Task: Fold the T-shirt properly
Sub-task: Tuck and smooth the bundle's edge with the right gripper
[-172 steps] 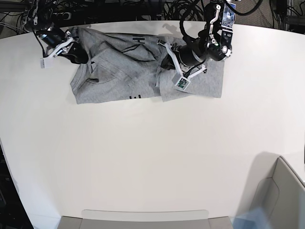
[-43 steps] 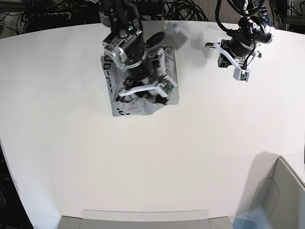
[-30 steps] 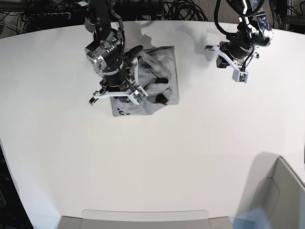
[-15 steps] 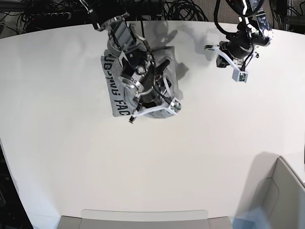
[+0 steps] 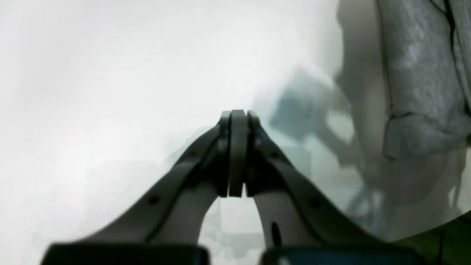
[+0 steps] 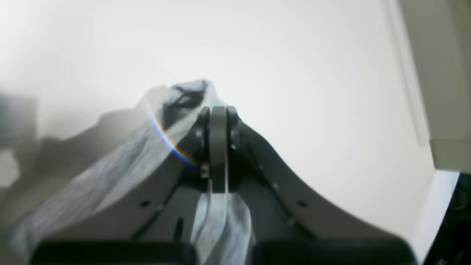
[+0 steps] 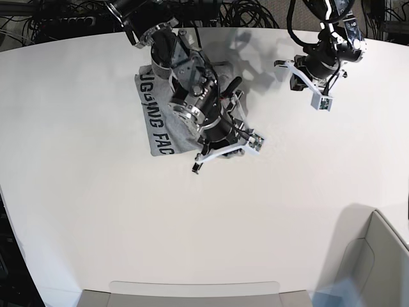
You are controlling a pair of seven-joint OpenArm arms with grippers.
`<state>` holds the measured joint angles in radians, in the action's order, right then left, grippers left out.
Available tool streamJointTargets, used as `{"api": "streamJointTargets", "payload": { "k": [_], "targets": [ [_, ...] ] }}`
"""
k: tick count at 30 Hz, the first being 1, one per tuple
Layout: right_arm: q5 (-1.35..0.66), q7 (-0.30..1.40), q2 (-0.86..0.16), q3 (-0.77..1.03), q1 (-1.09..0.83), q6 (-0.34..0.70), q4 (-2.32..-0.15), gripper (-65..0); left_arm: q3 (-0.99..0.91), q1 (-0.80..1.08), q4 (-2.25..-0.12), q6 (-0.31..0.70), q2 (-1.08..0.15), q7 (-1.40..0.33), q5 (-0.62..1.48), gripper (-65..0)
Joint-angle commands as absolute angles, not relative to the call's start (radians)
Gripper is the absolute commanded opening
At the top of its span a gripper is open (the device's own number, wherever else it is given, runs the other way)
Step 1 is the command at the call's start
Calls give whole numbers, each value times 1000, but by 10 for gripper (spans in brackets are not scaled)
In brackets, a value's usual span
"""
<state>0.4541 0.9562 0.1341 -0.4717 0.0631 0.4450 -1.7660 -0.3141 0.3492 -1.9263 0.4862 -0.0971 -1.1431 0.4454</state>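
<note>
Where the heather-grey cotton T-shirt (image 7: 160, 121) lies bunched on the white counter (image 7: 192, 236), in the far part of it left of centre in the base view, bold black block lettering runs along its left edge. The right arm reaches over the cloth from the far edge and hides much of it; only the lettered strip and a little grey at the far side show clearly.

The right hand (image 6: 218, 147) has its jaws pressed together on a fold of the T-shirt (image 6: 110, 176) — pale, blurred fabric passes between the fingers (image 6: 218, 121) and drapes off to the left in that wrist view, with more hanging below the jaws.

The left hand (image 5: 237, 147) is pinched fully together with nothing between its fingers (image 5: 237, 125), hovering above bare counter (image 5: 110, 73). Part of the grey T-shirt (image 5: 415, 81) appears at the right edge of the left wrist view, apart from that hand. In the base view the left arm sits near the far right of the counter, well apart from the cloth.

A pale box-like bin (image 7: 377, 256) stands at the near right corner — its contents cannot be made out.
</note>
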Motion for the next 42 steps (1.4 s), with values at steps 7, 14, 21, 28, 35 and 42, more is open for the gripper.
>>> {"api": "streamJointTargets", "payload": {
  "k": [7,14,21,28,35,42],
  "targets": [
    [460,949,48,-437,-136,441,-1974,-650,-315,349,-1940,489,-102,-1127,455,-650],
    [506,949,41,-444,-211,440,-1959,-650,-315,348,-1940,489,-102,-1127,455,-650],
    [506,940,122,-473,-111,444,-1684,-650,-315,348,-1940,489,-102,-1127,455,-650],
    [506,949,153,-694,-38,441,-1656,-650,-315,349,-1940,489,-102,-1127,455,-650],
    [507,943,143,-705,-50,441,-1725,-650,-315,349,-1940,489,-104,-1127,455,-650],
    [507,944,67,-601,-134,440,-1992,-650,-282,351,-1943,489,-105,-1127,455,-650]
  ]
}}
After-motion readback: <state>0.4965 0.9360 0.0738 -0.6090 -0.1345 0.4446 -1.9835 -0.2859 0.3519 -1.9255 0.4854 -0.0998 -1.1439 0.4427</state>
